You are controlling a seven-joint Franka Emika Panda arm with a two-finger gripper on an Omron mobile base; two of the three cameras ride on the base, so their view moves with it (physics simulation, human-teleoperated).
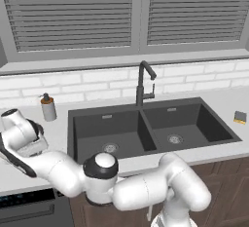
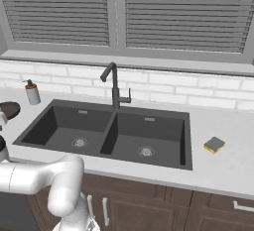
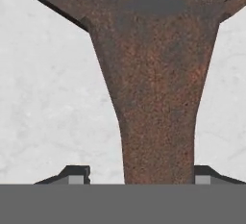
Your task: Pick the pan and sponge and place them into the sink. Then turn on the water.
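The pale marbled worktop runs under the window, with the dark double-basin sink set into its middle. The faucet stands on the strip behind the sink, by the divider. The soap dispenser stands near the back edge, left of the sink. The sponge lies flat to the right of the sink, apart from its rim. The pan sits towards the worktop's left end, its brown handle lying over the pale surface.

Pan: cut by left frame edge in right base view; in hand view, bowl cropped at top. Gripper fingertips mostly cropped at bottom.
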